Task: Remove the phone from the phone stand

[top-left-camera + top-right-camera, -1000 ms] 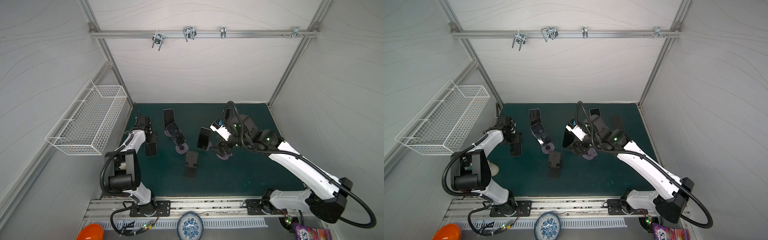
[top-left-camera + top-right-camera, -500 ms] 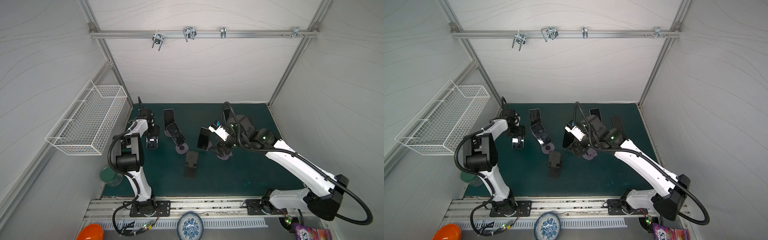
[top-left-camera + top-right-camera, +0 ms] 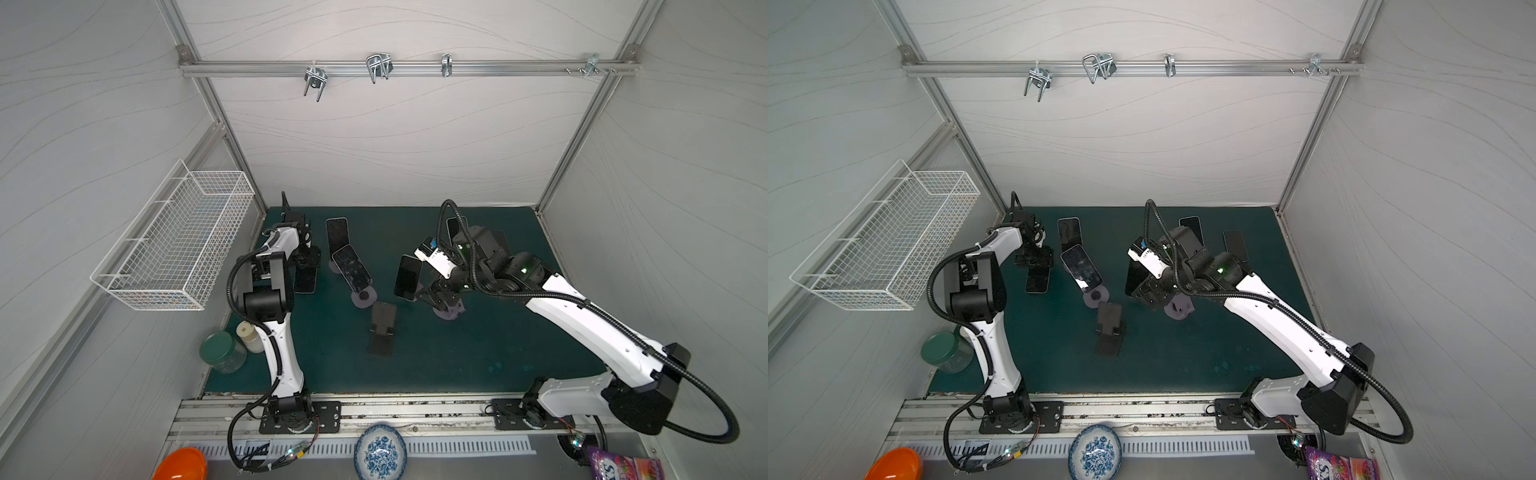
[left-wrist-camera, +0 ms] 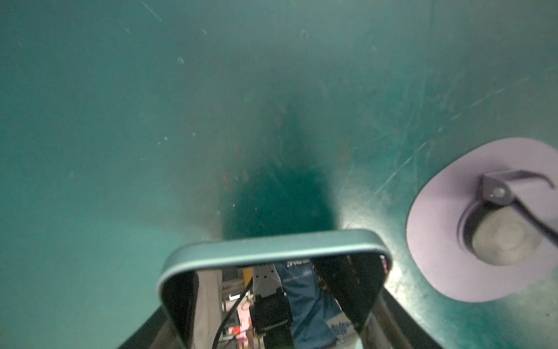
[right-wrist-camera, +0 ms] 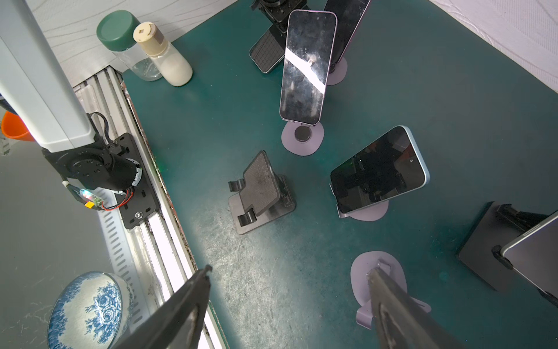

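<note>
The phone (image 4: pixel 271 246) in the left claw (image 4: pixel 273 311) runs off frame, hiding blurred fingers (image 4: pixel 401 326); another phone (image 5: pixel 536 250) beside the right claw (image 5: pixel 290 269) is cropped.

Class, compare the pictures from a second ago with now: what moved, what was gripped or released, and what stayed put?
The left arm swung its elbow up and back, uncovering the green-lidded jar; the left gripper stayed shut on the left phone, which moved back with it, away from my base. Nothing was released. The right gripper stayed open at the purple stand, hardly moving. The middle phone and empty black stand kept their places.
</note>
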